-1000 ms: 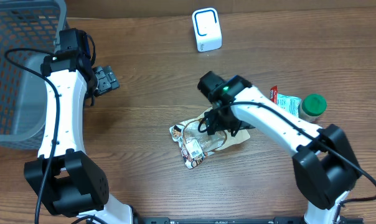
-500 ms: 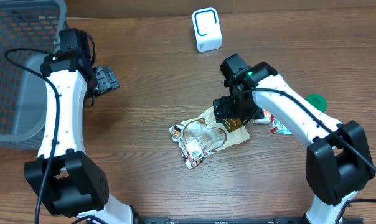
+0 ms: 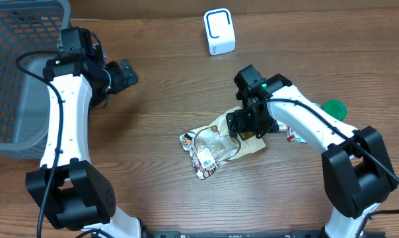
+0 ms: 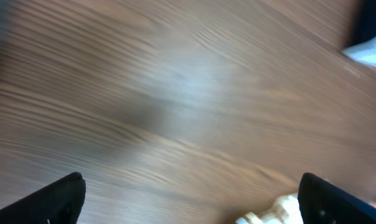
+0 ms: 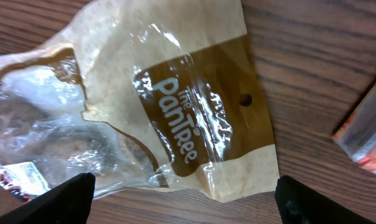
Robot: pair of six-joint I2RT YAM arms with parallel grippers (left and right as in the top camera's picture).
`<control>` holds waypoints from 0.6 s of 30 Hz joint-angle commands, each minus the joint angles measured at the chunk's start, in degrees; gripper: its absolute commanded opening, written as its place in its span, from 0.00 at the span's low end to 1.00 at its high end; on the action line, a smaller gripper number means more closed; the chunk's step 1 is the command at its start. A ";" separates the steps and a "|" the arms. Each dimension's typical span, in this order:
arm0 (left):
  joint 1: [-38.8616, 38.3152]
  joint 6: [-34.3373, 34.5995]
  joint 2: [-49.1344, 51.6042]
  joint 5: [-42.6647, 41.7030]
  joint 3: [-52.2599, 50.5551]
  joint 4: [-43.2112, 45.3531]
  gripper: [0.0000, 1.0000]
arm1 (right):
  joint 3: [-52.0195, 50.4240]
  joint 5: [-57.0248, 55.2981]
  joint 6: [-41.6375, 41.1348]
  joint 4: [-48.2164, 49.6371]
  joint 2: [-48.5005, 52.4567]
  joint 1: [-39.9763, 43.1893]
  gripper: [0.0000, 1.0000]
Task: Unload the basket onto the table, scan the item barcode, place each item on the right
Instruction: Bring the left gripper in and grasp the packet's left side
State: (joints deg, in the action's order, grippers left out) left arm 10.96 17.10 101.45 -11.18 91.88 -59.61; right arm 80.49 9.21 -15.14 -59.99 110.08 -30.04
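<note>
Right claw (image 3: 247, 124): jaws spread wide, nothing gripped, hanging over the brown printed end of the snack bag (image 3: 216, 142); can't tell if the fingertips touch the film. Left claw (image 3: 123, 73): also fully open and empty, over bare wood table (image 3: 166, 86) just right of the grey mesh basket (image 3: 14, 79), which sits at the far-left edge. Left wrist view is motion-blurred, only wood grain and both fingertips readable. The bag lies flat mid-table, clear window toward the left, brown header toward the right. White scanner box (image 3: 219, 32) stands at the far edge, well apart from the bag. Green-lidded jar (image 3: 335, 108) sits to the right, partly behind the right arm. Red-and-white packet (image 3: 290, 134) lies just beside the bag's right end. White barcode label (image 3: 205, 158) faces up on the bag's near-left corner.
</note>
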 commanded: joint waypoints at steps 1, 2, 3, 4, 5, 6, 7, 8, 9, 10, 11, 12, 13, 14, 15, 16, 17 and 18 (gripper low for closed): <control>-3.08 -2.58 -1.46 -15.17 -1.55 -3.52 0.82 | -0.61 0.57 0.37 0.79 -1.68 -0.20 0.94; -3.85 -3.65 -1.46 -15.17 -2.25 -4.07 0.55 | -0.61 0.59 0.24 1.03 -1.68 -0.20 0.94; -4.92 -4.59 -1.46 -15.13 -3.21 -4.52 0.37 | -0.61 0.63 0.20 1.27 -1.68 -0.20 0.94; -5.99 -4.92 -1.46 -14.84 -4.26 -4.70 0.29 | -0.61 0.94 0.20 1.46 -1.68 -0.20 0.94; -7.15 -4.87 -1.46 -14.25 -5.49 -4.66 0.23 | -0.61 1.01 0.20 1.51 -1.68 -0.20 0.94; -8.33 -4.90 -1.46 -13.49 -6.67 -4.48 0.20 | -0.61 0.98 0.20 1.46 -1.68 -0.20 0.94; -9.51 -4.87 -1.46 -12.63 -7.96 -4.15 0.20 | -0.61 1.01 0.20 1.46 -1.68 -0.20 0.94; -10.56 -4.87 -1.46 -12.13 -9.16 -3.69 0.20 | -0.61 1.01 0.20 1.44 -1.68 -0.20 0.95; -11.72 -4.90 -1.46 -12.02 -10.54 -3.19 0.20 | -0.61 1.03 0.20 1.42 -1.68 -0.20 0.95; -12.85 -4.90 -1.46 -11.96 -11.93 -2.62 0.21 | -0.61 1.16 0.20 1.40 -1.68 -0.20 0.95; -14.03 -4.90 -1.46 -11.96 -13.49 -1.64 0.21 | -0.63 1.53 0.17 1.42 -1.68 -0.20 0.95; -15.10 -4.90 -1.46 -11.91 -14.91 -0.72 0.23 | -0.63 1.90 0.17 1.42 -1.68 -0.20 0.95; -15.82 -4.87 -1.44 -11.72 -15.85 -0.02 0.23 | -0.66 2.36 0.17 1.44 -1.68 -0.20 0.95; -16.90 -4.87 -1.44 -11.37 -17.35 1.20 0.24 | -0.66 2.78 0.15 1.42 -1.68 -0.20 0.95; -17.81 -4.87 -1.44 -11.04 -18.62 2.16 0.25 | -0.66 3.13 0.15 1.42 -1.68 -0.22 0.94; -18.53 -4.83 -1.44 -10.91 -19.58 2.95 0.24 | -0.66 3.39 0.15 1.42 -1.68 -0.20 0.94; -19.34 -4.63 -1.44 -10.91 -20.70 3.85 0.25 | -0.66 3.52 0.15 1.42 -1.68 -0.20 0.95; -20.09 -4.61 -1.44 -10.93 -21.81 4.79 0.25 | -0.66 3.54 0.15 1.42 -1.68 -0.20 0.94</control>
State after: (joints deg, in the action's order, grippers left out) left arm -7.18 13.30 101.38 -22.22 72.90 -56.36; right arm 80.12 11.38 -15.14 -58.67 110.08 -30.04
